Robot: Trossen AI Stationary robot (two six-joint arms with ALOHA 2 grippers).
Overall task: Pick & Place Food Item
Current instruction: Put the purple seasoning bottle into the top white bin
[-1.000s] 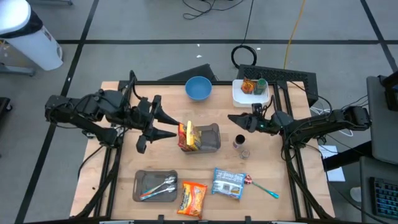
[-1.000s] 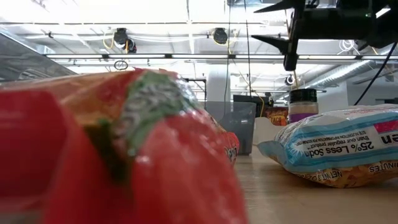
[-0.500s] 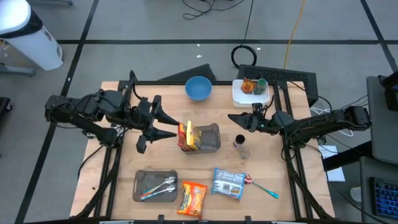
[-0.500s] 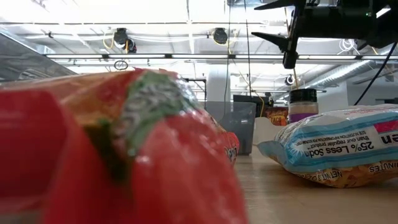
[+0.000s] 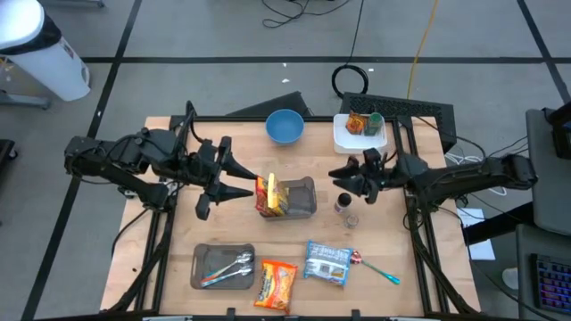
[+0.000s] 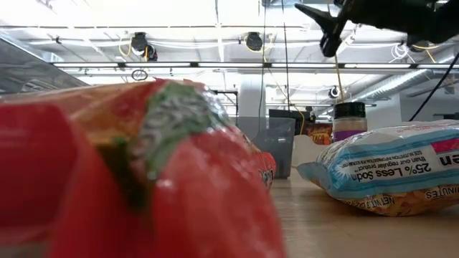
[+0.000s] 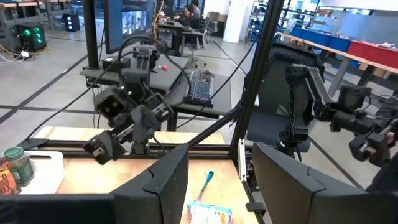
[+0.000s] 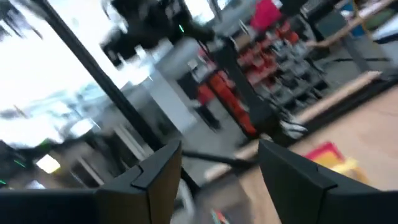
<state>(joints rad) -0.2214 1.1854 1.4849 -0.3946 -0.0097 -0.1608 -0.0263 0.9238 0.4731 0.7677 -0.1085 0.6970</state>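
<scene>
From above, my left tool (image 5: 234,181) hangs with its two dark fingers spread apart and empty, pointing toward the middle of the surface (image 5: 161,259). The food packet (image 5: 266,195) I take to be the task's thing stands on edge at the near end of the grey bin (image 5: 302,198), just beside my left fingertips, its long face turned across my line of reach. My right tool (image 5: 344,177) sits on the other side of the bin, also apart and empty, close to the small jar (image 5: 343,204) and farther from that packet. So the left arm is the nearer one, and the packet lies straight ahead of it. Other packets, an orange one (image 5: 277,284) and a blue one (image 5: 326,263), lie flat near the front edge, well apart from both tools.

From surface height, a red packet (image 6: 143,172) fills the foreground and the blue packet (image 6: 387,175) lies beyond it. My right tool (image 6: 326,29) shows high up, clear of everything, fingers apart.

Through my left wrist, both fingers (image 7: 165,186) frame an open gap with nothing between them; across the surface I see my right arm and its tool (image 7: 102,146). The packet itself is below this picture's reach.

Through my right wrist, the fingers (image 8: 155,180) stand apart, nothing between them, and the scene beyond is too smeared to place anything.
</scene>
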